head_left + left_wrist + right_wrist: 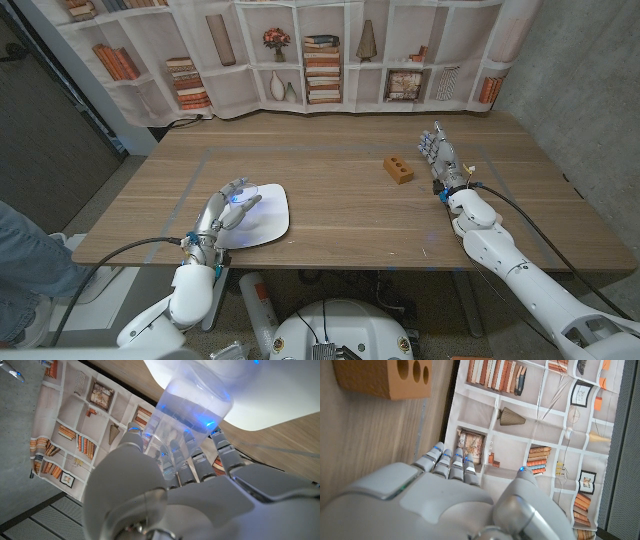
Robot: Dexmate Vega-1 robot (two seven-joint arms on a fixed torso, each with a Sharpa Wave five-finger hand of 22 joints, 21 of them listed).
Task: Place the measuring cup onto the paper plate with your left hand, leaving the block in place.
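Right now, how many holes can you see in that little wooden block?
3, in a row along the top face of the wooden block, which lies near the right hand. Other faces may hide more.

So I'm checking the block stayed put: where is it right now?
In the head view the block lies on the table's right side, just left of the right hand and apart from the paper plate.

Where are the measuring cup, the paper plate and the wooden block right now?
measuring cup [195, 405]: left wrist view, on its clear side wall.
paper plate [272, 222]: head view, on its bare right part.
wooden block [398, 169]: head view, on its top face with the holes.
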